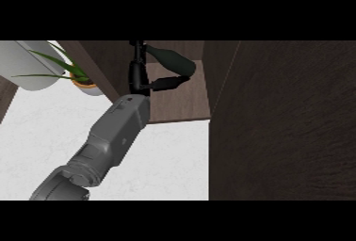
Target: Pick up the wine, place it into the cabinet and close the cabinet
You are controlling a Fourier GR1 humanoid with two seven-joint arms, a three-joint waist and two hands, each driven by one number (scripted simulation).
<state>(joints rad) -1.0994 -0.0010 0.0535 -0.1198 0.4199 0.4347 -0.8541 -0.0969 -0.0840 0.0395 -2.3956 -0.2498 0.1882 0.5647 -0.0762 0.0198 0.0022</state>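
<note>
The dark green wine bottle [171,58] stands tilted on the wooden shelf [178,104] inside the open cabinet. My left hand [141,80] reaches up into the cabinet on a grey forearm that enters from the lower left. Its fingers [136,60] stretch straight up along the bottle's left side, with a strip of shelf showing between them and the bottle. The thumb [167,84] points right and meets the bottle's lower end. The hand is open. My right hand does not show.
The cabinet's dark wooden door [285,122] stands open and fills the right side. A potted plant [84,78] and a white rounded object [31,66] sit at the upper left. The white counter [170,160] lies below the shelf.
</note>
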